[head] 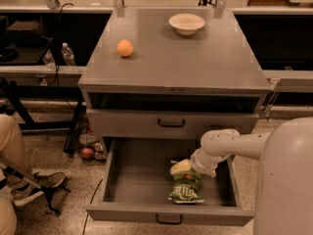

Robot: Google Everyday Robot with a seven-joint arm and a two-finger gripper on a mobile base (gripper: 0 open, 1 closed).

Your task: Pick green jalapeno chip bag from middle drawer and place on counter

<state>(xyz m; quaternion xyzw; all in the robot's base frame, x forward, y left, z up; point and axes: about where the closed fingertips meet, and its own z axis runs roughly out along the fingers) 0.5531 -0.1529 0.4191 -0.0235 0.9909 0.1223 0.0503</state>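
The green jalapeno chip bag [186,187] lies on the floor of the pulled-out middle drawer [139,175], right of centre and near the front panel. My gripper [182,169] reaches down into the drawer from the right on a white arm [230,143]. It sits at the top, far end of the bag, touching or just above it. The counter [186,62] is the flat grey top of the cabinet, above and behind the drawer.
A round orange fruit [124,48] lies on the counter's left side and a white bowl [186,23] stands at its back. A shut drawer front with a black handle [171,123] is above the open drawer. A person's leg and shoe [29,180] are at left.
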